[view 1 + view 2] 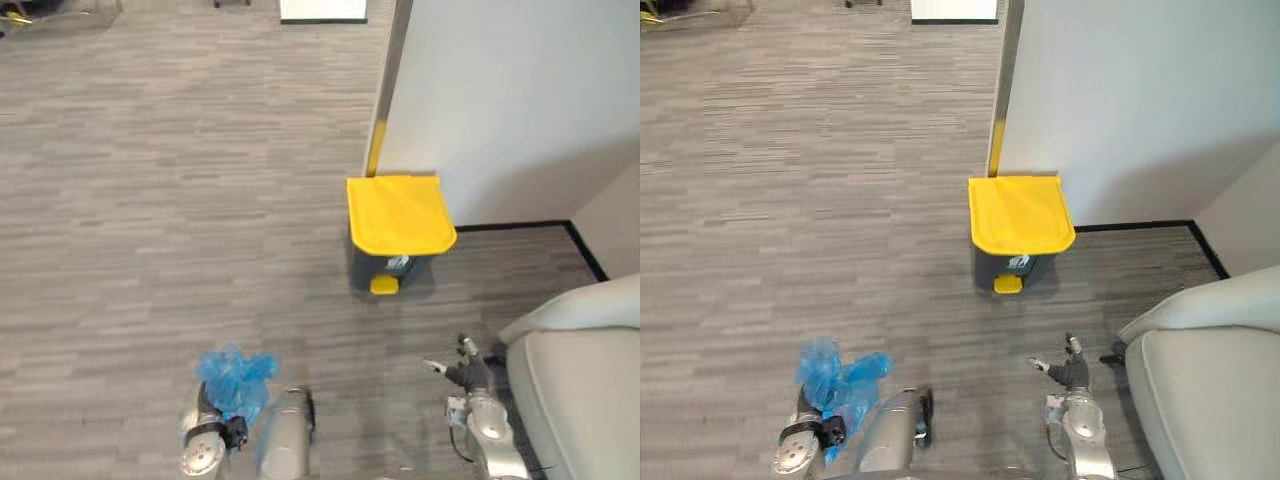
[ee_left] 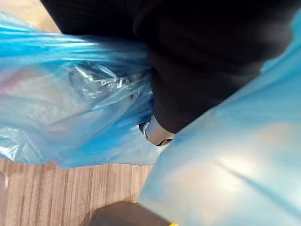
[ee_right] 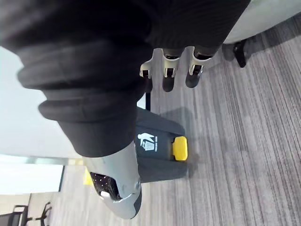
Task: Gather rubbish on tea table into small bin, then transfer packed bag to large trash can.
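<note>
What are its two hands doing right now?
Left hand: buried in the blue bag, fingers closed, gripping it.
Right hand: open, holding nothing.

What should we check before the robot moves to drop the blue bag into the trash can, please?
1. Bag held: the blue bag is bunched at the left hand, gripped in its closed fingers: ok.
2. Opening: the yellow lid of the trash can lies shut: not ok.
3. Pedal: the yellow pedal faces the robot with nothing on it: ok.
4. Spare hand: the right hand is open and empty: ok.
5. Path: bare floor leads up to the can, and the sofa stands off to the right: ok.
</note>
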`<state>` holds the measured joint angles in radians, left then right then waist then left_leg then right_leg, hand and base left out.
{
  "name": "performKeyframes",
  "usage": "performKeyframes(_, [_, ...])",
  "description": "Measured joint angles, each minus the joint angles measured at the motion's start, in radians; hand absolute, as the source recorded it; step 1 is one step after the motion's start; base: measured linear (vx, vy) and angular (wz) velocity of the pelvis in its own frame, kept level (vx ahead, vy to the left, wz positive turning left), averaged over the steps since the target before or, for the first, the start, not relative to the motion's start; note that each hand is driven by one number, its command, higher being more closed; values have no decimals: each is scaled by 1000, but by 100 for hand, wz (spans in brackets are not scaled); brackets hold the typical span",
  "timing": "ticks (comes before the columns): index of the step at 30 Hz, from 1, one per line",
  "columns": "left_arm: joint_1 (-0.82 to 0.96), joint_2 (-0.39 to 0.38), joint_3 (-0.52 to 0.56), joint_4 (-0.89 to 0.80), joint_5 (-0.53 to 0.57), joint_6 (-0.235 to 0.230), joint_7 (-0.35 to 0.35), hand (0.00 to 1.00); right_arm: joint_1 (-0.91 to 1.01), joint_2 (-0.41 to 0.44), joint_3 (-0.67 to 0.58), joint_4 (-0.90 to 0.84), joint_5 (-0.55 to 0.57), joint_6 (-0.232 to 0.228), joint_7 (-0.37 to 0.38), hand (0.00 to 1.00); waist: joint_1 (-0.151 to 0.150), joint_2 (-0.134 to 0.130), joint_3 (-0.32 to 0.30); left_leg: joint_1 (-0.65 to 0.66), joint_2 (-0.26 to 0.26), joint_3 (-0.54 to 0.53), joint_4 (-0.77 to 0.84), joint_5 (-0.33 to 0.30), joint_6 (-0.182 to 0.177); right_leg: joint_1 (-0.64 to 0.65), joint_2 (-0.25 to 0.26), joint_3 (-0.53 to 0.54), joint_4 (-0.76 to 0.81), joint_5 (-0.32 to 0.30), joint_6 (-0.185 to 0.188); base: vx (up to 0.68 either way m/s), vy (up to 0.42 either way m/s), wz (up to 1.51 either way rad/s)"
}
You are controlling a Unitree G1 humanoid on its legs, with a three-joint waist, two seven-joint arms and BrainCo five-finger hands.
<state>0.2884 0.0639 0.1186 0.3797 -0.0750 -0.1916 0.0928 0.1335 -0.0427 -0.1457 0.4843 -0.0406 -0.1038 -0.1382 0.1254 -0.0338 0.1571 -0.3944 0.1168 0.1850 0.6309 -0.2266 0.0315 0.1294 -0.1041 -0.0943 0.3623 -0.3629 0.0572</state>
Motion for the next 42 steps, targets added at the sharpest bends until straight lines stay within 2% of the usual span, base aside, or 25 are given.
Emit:
performKeyframes(2, [8,4,1,-10,0,1,0,100,-3,4,-1,-1,-2,-1,3,0,-5,-1,3,51,-1,25,30,-57,25,-48,-29,7,179,34,57,492,217,-38])
performKeyframes(3, [8,11,-12,-26,0,2,-1,100,1,5,0,-1,-2,-1,6,0,-15,-1,9,121,-8,32,31,-107,36,-140,-59,12,448,79,115,379,143,-11])
performKeyframes(5, [5,24,-28,-39,0,2,-1,100,6,7,4,-2,-9,-1,6,0,-33,10,22,226,-15,39,5,-140,43,-221,-83,-19,629,62,87,458,116,1])
performKeyframes(6, [5,22,-32,-45,0,3,-1,100,8,7,7,-3,-9,-1,6,0,-36,11,23,262,-15,42,-13,-146,43,-253,-94,-48,650,54,71,485,41,3])
performKeyframes(7, [4,32,-33,-68,-1,3,0,100,10,15,8,-8,-9,-1,6,0,-49,6,22,318,-14,41,-59,-153,34,-323,-111,-126,622,39,44,307,13,3])
performKeyframes(9, [-2,43,-33,-82,-1,-1,-1,100,11,24,8,-37,-10,0,5,0,-59,-4,25,346,-9,37,-88,-163,18,-386,-112,-177,542,39,39,335,-52,9])
performKeyframes(10, [-16,48,-33,-82,-1,-1,-1,100,13,25,7,-46,-10,-3,4,0,-61,-12,22,365,-4,34,-91,-187,-5,-427,-101,-205,419,46,37,379,-106,9])
performKeyframes(11, [-17,48,-33,-82,-1,-1,-1,100,16,24,6,-46,-10,-2,4,0,-61,-16,20,374,-5,32,-89,-196,-13,-432,-96,-207,375,59,24,310,-116,16])
performKeyframes(12, [-16,50,-34,-80,0,-1,-1,100,25,25,6,-46,-10,-2,2,0,-61,-26,15,386,-10,24,-79,-216,-29,-428,-82,-202,287,109,5,389,-172,37])
performKeyframes(13, [-25,43,-33,-55,1,4,0,100,35,16,-2,-33,-9,3,1,0,-60,-19,6,410,7,-11,-60,-242,-56,-401,-67,-209,271,143,-28,415,-163,34])
performKeyframes(14, [-23,37,-31,-55,2,8,0,100,38,15,-4,-33,-9,5,-3,0,-57,-11,5,420,17,-13,-56,-239,-61,-388,-55,-214,261,135,-33,515,-172,29])
performKeyframes(16, [-23,7,-32,-55,5,10,-1,100,41,11,-6,-41,-8,0,-23,0,-63,26,16,373,56,-43,58,-191,-123,-330,-19,-257,200,125,-47,430,-124,16])
performKeyframes(17, [-30,-20,-25,-56,6,10,-1,100,44,0,-7,-40,-7,2,-34,0,-62,40,24,294,88,-56,235,-83,-105,-274,3,-263,139,127,-52,330,-92,10])
performKeyframes(19, [-21,-20,-25,-56,5,11,-2,100,41,6,-20,-40,1,1,-37,0,-55,27,28,256,111,-35,271,-111,-76,-202,0,-259,82,129,-53,241,-23,-2])
performKeyframes(20, [-19,-19,-26,-56,4,11,-3,100,44,11,-40,-39,2,-1,-39,0,-56,17,29,238,111,-23,234,-130,-72,-167,-6,-257,54,129,-52,352,23,-5])
performKeyframes(21, [-22,-19,-26,-56,3,11,-3,100,49,16,-70,-35,12,-4,-49,0,-55,10,28,207,110,-11,113,-131,-70,-141,-11,-255,29,131,-48,345,50,-6])
performKeyframes(22, [-24,-19,-27,-56,3,11,-3,100,49,16,-80,-34,13,-4,-55,0,-56,22,22,199,110,-5,39,-118,-69,-135,-11,-256,26,132,-45,325,126,-5])
performKeyframes(23, [-23,-24,-28,-57,4,11,-3,100,53,6,-100,-32,14,-4,-60,0,-57,38,16,189,112,6,-100,-14,-73,-131,1,-256,27,130,-31,192,125,-18])
performKeyframes(24, [-20,-19,-28,-51,3,12,-3,100,51,18,-113,-8,14,1,-60,0,-49,15,12,211,103,23,-97,-15,-70,-124,-10,-232,25,122,-11,302,133,-14])
performKeyframes(25, [-8,-10,-24,-52,4,12,-3,100,61,32,-114,-1,14,0,-59,0,-57,1,5,223,84,29,-110,-16,-66,-111,-22,-229,1,128,-1,251,78,-15])
performKeyframes(27, [-2,-3,-27,-52,4,13,-5,100,85,38,-117,3,13,0,-57,0,-55,-17,-4,244,73,49,-110,-17,-64,-76,-31,-215,-45,152,3,243,81,-5])
performKeyframes(32, [6,-1,-25,-52,5,13,-6,100,89,37,-130,3,13,0,-53,0,-55,-19,-6,285,77,90,-111,-18,-63,-39,-35,-178,-88,172,12,113,22,-18])
performKeyframes(38, [13,-3,-24,-53,7,13,-6,100,77,36,-131,5,12,2,-53,0,-56,-9,-7,306,111,122,-128,-20,-65,-53,0,-134,-106,222,7,29,-26,-26])
performKeyframes(40, [16,-8,-26,-56,6,13,-6,100,70,30,-133,8,12,3,-54,0,-55,-1,-6,307,113,122,-126,-48,-65,-87,3,-120,-53,222,8,-23,46,-24])
performKeyframes(42, [16,-14,-37,-56,6,14,-7,100,55,14,-134,7,12,5,-55,0,-56,29,10,333,125,109,-141,-120,-63,-165,-6,-123,130,221,9,-39,83,-25])
